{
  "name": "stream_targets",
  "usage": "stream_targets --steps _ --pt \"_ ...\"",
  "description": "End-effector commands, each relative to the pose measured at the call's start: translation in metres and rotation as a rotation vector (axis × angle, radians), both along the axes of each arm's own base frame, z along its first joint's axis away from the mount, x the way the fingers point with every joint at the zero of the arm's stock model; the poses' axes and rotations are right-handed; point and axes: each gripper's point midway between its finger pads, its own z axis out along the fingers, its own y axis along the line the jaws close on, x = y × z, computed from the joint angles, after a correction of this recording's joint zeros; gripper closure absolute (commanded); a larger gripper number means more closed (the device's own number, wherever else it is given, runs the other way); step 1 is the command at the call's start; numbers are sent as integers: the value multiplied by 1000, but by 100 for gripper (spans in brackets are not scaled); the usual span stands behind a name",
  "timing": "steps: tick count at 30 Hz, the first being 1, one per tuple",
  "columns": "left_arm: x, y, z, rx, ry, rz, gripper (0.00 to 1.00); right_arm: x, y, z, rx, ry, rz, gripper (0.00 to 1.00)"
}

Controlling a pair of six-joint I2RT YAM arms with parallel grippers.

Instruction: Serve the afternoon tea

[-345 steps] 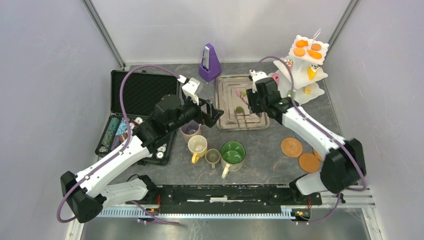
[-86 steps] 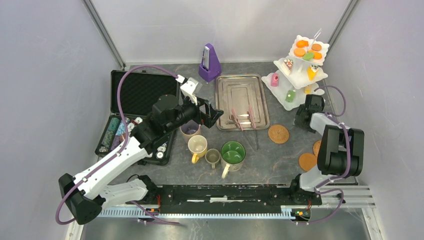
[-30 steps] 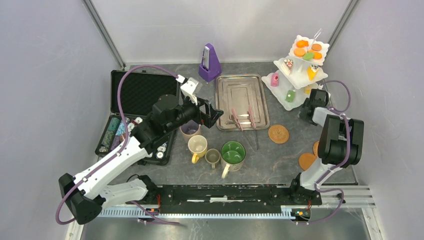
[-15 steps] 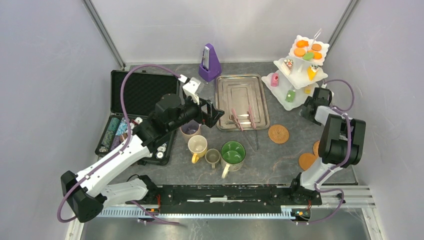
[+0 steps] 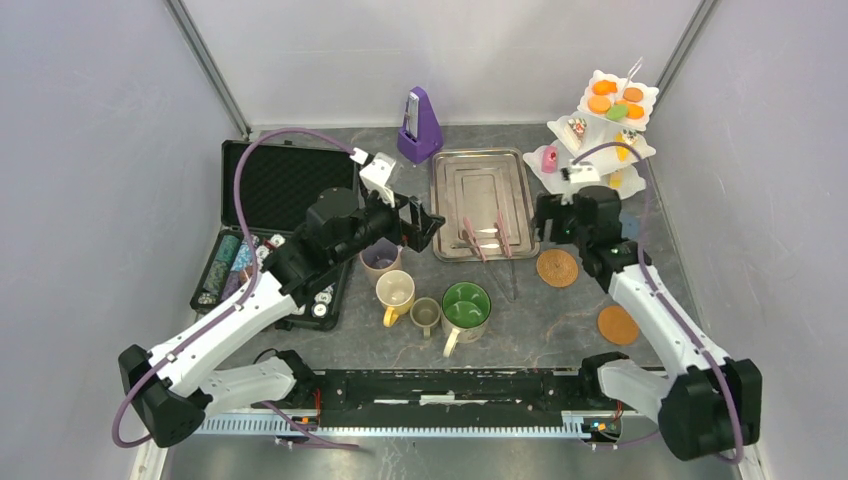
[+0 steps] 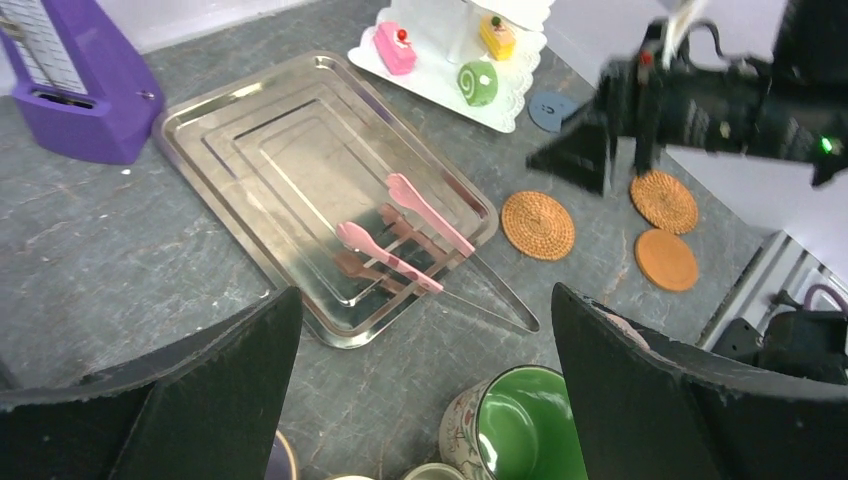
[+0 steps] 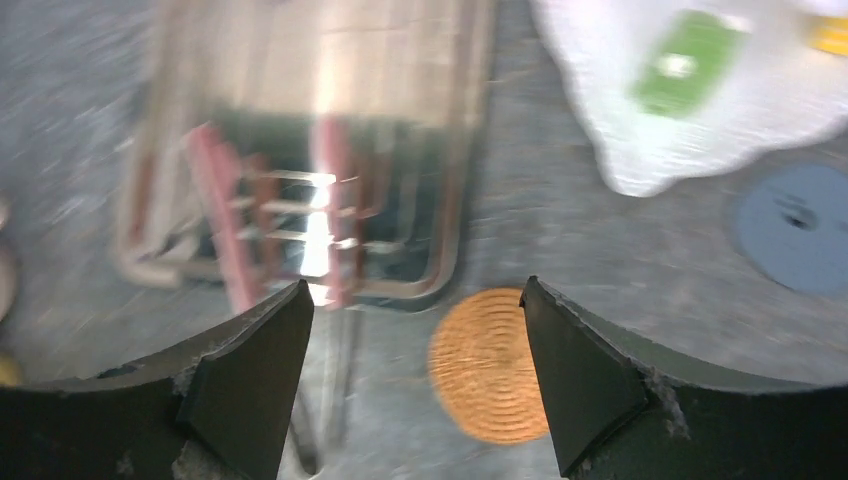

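The white three-tier stand (image 5: 603,142) at the back right carries orange (image 5: 600,103), green (image 5: 616,112) and pink (image 5: 549,158) pastries. The mauve (image 5: 380,260), yellow (image 5: 395,292), olive (image 5: 426,314) and big green (image 5: 466,306) mugs stand together at centre front. A woven coaster (image 5: 557,268) lies by the tray's corner and a plain one (image 5: 618,325) nearer the front. My right gripper (image 5: 545,220) is open and empty above the woven coaster (image 7: 485,365). My left gripper (image 5: 425,225) is open and empty above the mugs, near the tray's left edge.
A steel tray (image 5: 480,180) holds pink-tipped tongs (image 5: 485,235) that overhang its front edge. A purple metronome (image 5: 420,125) stands at the back. An open black case (image 5: 280,190) with chips is on the left. A blue disc (image 7: 795,225) lies beside the stand's base.
My right arm has swung left from beside the stand to above the woven coaster near the tray. The left arm has not moved.
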Motion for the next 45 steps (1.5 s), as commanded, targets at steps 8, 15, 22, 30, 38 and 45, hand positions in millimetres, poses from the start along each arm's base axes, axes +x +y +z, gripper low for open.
stream_targets --steps 8,15,22,30,38,45 --pt "13 70 57 -51 -230 307 0 -81 173 25 -9 -55 683 18" --pt "-7 114 118 -222 -254 440 0 -101 224 -4 -238 64 825 24" --pt "-15 138 114 -124 -314 487 0 -121 271 -27 -302 105 955 28" --pt "-4 144 73 -42 -307 550 0 -128 292 -54 -390 160 995 34" --pt "-3 158 61 -8 -342 607 0 -132 293 -81 -401 197 1005 40" --pt "-3 166 51 38 -355 635 0 -134 296 -97 -440 223 1021 45"
